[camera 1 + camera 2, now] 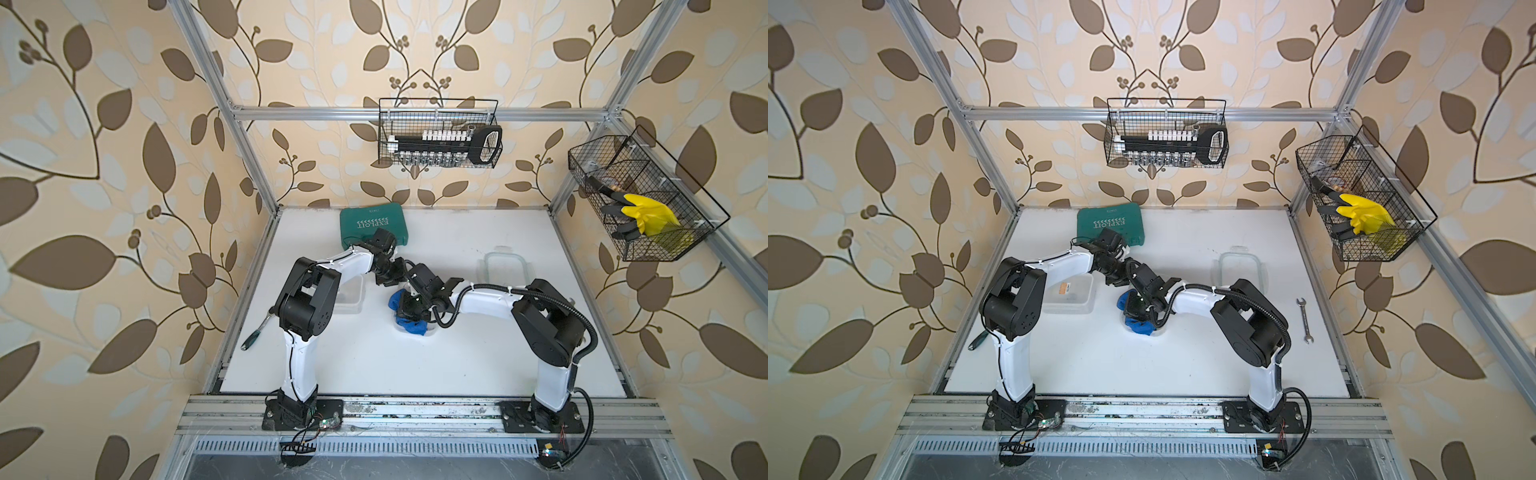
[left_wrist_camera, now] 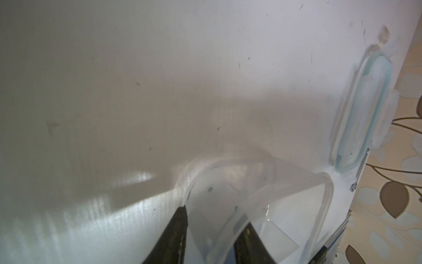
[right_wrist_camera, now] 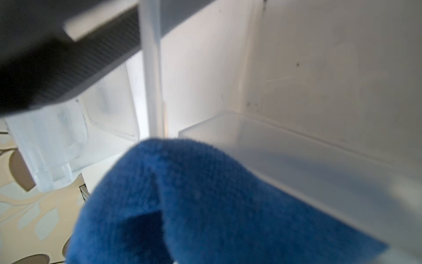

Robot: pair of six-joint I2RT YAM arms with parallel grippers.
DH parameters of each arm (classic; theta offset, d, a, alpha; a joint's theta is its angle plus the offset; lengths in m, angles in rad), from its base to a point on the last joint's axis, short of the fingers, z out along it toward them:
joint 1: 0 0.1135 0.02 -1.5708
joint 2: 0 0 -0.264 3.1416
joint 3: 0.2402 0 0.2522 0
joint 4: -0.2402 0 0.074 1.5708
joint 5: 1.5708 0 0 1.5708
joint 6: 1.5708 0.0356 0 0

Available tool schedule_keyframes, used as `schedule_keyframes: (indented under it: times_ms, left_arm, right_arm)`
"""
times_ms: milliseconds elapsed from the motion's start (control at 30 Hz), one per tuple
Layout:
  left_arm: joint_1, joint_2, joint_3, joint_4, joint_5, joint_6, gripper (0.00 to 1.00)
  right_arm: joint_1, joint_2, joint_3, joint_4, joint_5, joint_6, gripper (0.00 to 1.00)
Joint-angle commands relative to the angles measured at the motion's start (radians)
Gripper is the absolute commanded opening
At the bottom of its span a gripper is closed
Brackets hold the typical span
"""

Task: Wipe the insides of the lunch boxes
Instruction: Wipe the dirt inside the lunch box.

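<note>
Top views give you the count: two lunch boxes, one loose lid, one cloth. The centre box sits mid-tabletop, where your two arms meet. The second box lies close by on its left, partly under the left arm. The green-rimmed lid lies flat, well apart to the right, near the tabletop's right edge.

Your left end effector is narrowed onto the centre box's wall. In the left wrist view one finger sits outside the wall, and the other shows through the clear plastic from inside. Your right end effector is closed and buried in the bunched blue cloth, which it holds down inside that same box. Its fingers are hidden by the fabric.

You also have one teal case at the back left. One green-handled tool sits at the left edge. One wrench, seen in a top view, lies at the right.

Two wire baskets hang on the aluminium frame. The back basket carries a socket rail. The side basket holds a yellow glove among dark items you cannot identify.

The tabletop is white and lightly scuffed with small dark specks. Around it, beige wallpaper with brown leaves covers the walls.
</note>
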State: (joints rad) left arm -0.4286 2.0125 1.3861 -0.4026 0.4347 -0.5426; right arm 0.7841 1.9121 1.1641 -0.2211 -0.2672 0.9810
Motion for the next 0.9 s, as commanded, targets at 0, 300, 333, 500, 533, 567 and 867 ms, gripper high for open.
schedule_keyframes:
  times_ms: [0, 300, 333, 500, 533, 567, 867]
  left_arm:
    - [-0.007, 0.011, 0.023, -0.004, 0.006, 0.018, 0.26]
    - [-0.009, 0.011, 0.029, -0.022, -0.034, 0.016, 0.05]
    - [-0.009, 0.008, 0.032, -0.029, -0.045, 0.020, 0.04]
    - [-0.009, -0.001, 0.071, -0.100, -0.126, 0.063, 0.00]
    - [-0.009, -0.005, 0.079, -0.115, -0.145, 0.073, 0.00]
    - [-0.008, -0.009, 0.086, -0.130, -0.167, 0.085, 0.00]
    - [-0.004, -0.043, 0.087, -0.176, -0.271, 0.118, 0.00]
  right_arm:
    - [0.019, 0.010, 0.020, -0.061, -0.104, -0.073, 0.00]
    - [0.051, 0.012, 0.036, -0.109, -0.135, -0.099, 0.00]
    - [0.059, 0.012, 0.038, -0.110, -0.145, -0.104, 0.00]
    - [0.089, 0.023, 0.093, -0.226, -0.188, -0.201, 0.00]
    - [0.096, 0.024, 0.113, -0.281, -0.193, -0.238, 0.00]
    - [0.099, 0.025, 0.131, -0.355, -0.182, -0.283, 0.00]
    - [0.102, 0.049, 0.212, -0.894, 0.171, -0.574, 0.00]
